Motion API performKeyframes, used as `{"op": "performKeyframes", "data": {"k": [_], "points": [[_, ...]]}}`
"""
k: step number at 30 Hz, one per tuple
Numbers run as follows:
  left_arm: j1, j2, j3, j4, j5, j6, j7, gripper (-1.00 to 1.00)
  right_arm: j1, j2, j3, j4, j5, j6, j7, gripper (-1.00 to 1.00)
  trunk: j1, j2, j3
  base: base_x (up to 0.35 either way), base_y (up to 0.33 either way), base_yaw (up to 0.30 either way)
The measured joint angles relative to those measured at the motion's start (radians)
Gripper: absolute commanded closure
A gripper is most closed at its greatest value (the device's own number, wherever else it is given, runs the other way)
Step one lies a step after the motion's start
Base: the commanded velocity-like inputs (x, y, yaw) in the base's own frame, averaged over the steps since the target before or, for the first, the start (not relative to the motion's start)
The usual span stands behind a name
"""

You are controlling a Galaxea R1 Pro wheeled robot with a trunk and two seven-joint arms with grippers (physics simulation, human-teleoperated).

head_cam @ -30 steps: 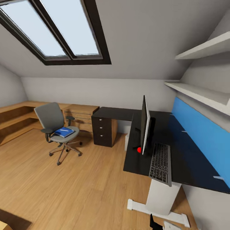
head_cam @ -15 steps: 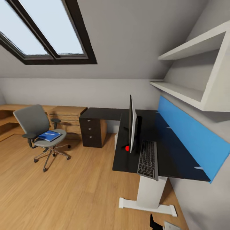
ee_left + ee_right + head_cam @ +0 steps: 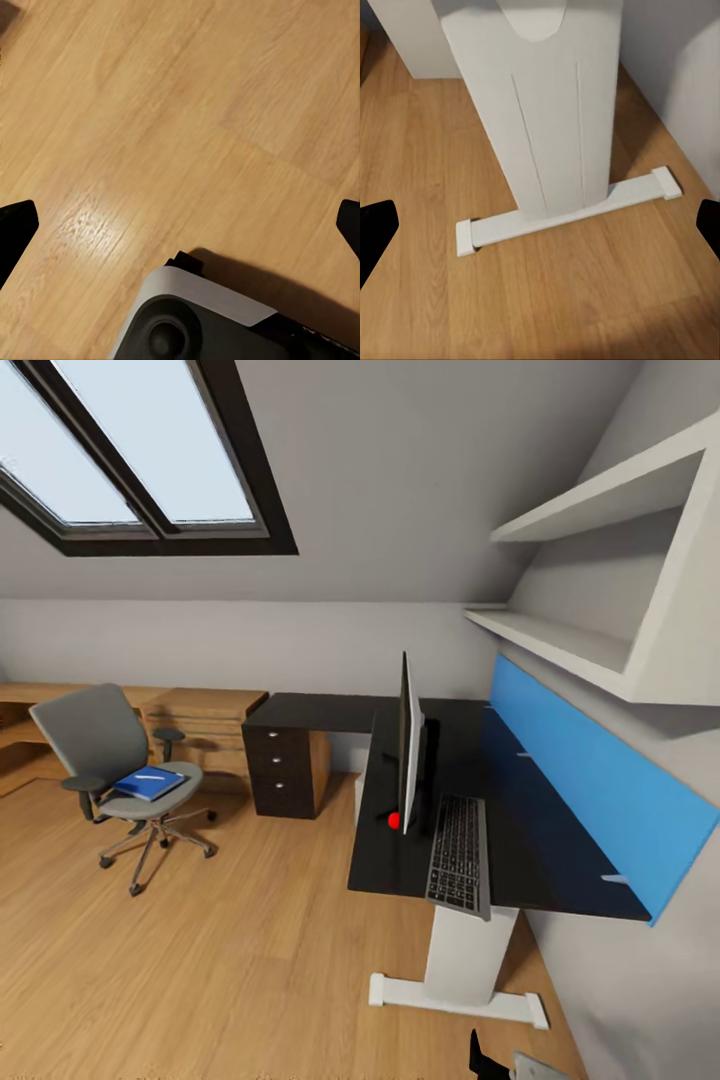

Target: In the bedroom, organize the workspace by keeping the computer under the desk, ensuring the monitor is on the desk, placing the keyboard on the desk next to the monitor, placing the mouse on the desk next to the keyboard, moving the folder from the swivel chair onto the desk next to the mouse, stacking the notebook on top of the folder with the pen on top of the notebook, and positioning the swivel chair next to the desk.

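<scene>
In the head view the black desk runs along the right wall, with its dark drawer unit at the far end. On it the monitor stands edge-on to me, and the keyboard lies just beside it. The swivel chair stands on the floor at the left, apart from the desk. The blue notebook lies on its seat with the pen on top. A pale edge, perhaps the computer, shows under the desk. Folder and mouse are out of view. My left gripper is open over bare floor. My right gripper is open.
The right wrist view looks at the desk's white leg and its flat foot. A light wooden dresser stands behind the chair. White shelves and a blue panel line the right wall. Wooden floor lies between chair and desk.
The whole head view has shifted, so the camera has turned right. Chair, notebook, monitor and keyboard keep their places.
</scene>
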Motion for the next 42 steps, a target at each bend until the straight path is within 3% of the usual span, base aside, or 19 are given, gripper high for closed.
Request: {"op": "performKeyframes", "data": {"k": [20,42], "points": [[0.000,0.000,0.000,0.000,-0.001,0.000,0.000,-1.00,0.000,0.000,0.000,0.000,0.000,0.000,0.000,-1.00,0.000,0.000,-0.030,-0.144,-0.079,0.075],[0.000,0.000,0.000,0.000,-0.001,0.000,0.000,-1.00,0.000,0.000,-0.001,0.000,0.000,0.000,-0.001,-1.00,-0.084,0.154,0.028,-0.005,-0.003,0.020]]}}
